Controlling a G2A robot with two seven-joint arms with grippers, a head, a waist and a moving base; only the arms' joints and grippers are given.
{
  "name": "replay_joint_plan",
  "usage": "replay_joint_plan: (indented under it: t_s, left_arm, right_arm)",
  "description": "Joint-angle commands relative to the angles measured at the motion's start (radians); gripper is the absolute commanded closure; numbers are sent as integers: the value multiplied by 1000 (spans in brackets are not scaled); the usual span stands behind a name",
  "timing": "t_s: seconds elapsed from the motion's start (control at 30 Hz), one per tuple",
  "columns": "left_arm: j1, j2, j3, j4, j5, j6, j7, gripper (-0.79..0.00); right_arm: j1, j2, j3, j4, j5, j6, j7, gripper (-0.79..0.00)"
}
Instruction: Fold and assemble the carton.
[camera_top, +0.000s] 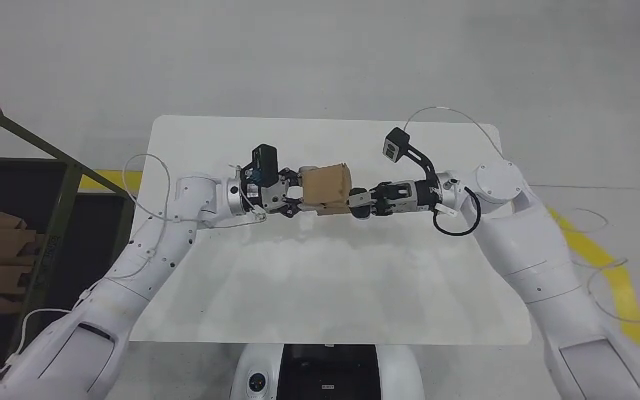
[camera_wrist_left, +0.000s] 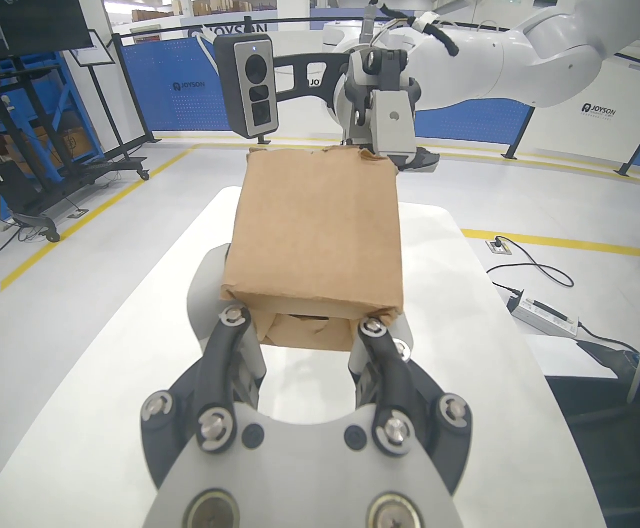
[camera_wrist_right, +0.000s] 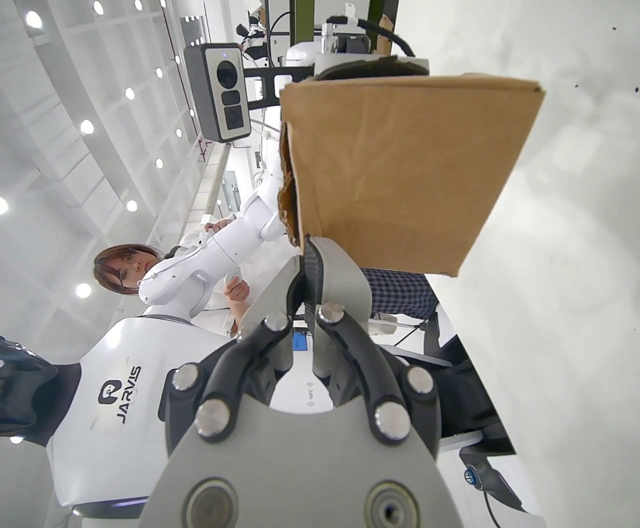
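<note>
Carton (camera_top: 327, 186) over table (camera_top: 300, 300), left gripper (camera_top: 298, 196) clamping its 9 o'clock end; right gripper (camera_top: 353, 200) pinching its 3 o'clock edge

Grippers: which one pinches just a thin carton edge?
The right gripper, shut on a torn edge of the carton; the left gripper straddles its whole end.

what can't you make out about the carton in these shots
Top view: carton too small to tell flap state; the left claw and right claw cover its ends.
Left wrist view: its far end, hidden behind its own top panel.
Right wrist view: its inside, blocked by the facing panel.
</note>
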Motion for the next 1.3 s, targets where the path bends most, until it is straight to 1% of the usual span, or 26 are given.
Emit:
replay_joint_plan:
  t_s: [0.0, 0.23, 0.27, 0.3, 0.33, 0.37, 0.4, 0.43, 0.6, 0.73, 0.9, 0.97, 1.03, 1.07, 1.1, 1.17, 1.2, 1.23, 1.27]
  left_arm:
    - [1, -1, 0, -2, 1, -2, -5, -231]
    - [3, -5, -2, -3, 6, -6, -19, -240]
    - [3, -5, -3, -3, 5, -7, -20, -240]
    - [4, -5, -6, 2, 4, -5, -23, -240]
    - [4, -5, -8, 4, 3, -4, -24, -240]
    - [5, -5, -10, 9, 2, -4, -27, -240]
    - [6, -5, -12, 14, 1, -2, -29, -240]
    - [7, -6, -14, 18, 1, -1, -30, -240]
    - [12, -8, -13, 54, 18, 7, -48, -234]
    - [10, -14, 11, 98, 64, 26, -61, -240]
    - [-5, -34, 58, 172, 93, 38, -3, -246]
    - [-20, -43, 82, 201, 126, 51, 10, -243]
    - [-34, -53, 105, 231, 161, 70, 31, -252]
    - [-42, -57, 118, 244, 185, 79, 38, -286]
    - [-48, -62, 130, 257, 201, 88, 53, -302]
    - [-57, -70, 149, 285, 224, 97, 73, -376]
    - [-66, -76, 162, 311, 233, 97, 86, -462]
    - [-73, -81, 173, 329, 244, 101, 91, -610]
    - [-80, -86, 182, 344, 249, 101, 101, -723]
  right_arm:
    - [6, -2, -7, 5, -3, 3, -2, 0]
    - [20, -8, -23, 17, -7, 5, -2, 0]
    - [21, -8, -22, 19, -6, 4, 0, -12]
    - [21, -8, -19, 24, -5, 2, 3, -86]
    - [19, -7, -15, 27, -3, 1, 6, -111]
    - [17, -5, -10, 29, -2, -2, 9, -212]
    - [13, -4, -5, 31, -1, -4, 14, -280]
    - [9, -2, 1, 33, 1, -6, 17, -299]
    - [-16, 8, 32, 42, 1, -18, 15, -296]
    - [-35, 14, 53, 41, 7, -45, 14, -289]
    - [-61, 21, 75, 52, 12, -63, 21, -268]
    - [-70, 24, 83, 49, 10, -61, 18, -252]
    - [-78, 27, 90, 44, 7, -60, 15, -256]
    - [-81, 28, 93, 42, 8, -59, 15, -259]
    - [-84, 29, 96, 38, 6, -61, 12, -262]
    - [-89, 30, 100, 32, 6, -68, 10, -268]
    - [-93, 30, 101, 29, 8, -73, 10, -274]
    - [-95, 31, 103, 26, 9, -78, 11, -280]
    - [-98, 31, 104, 25, 11, -82, 10, -286]
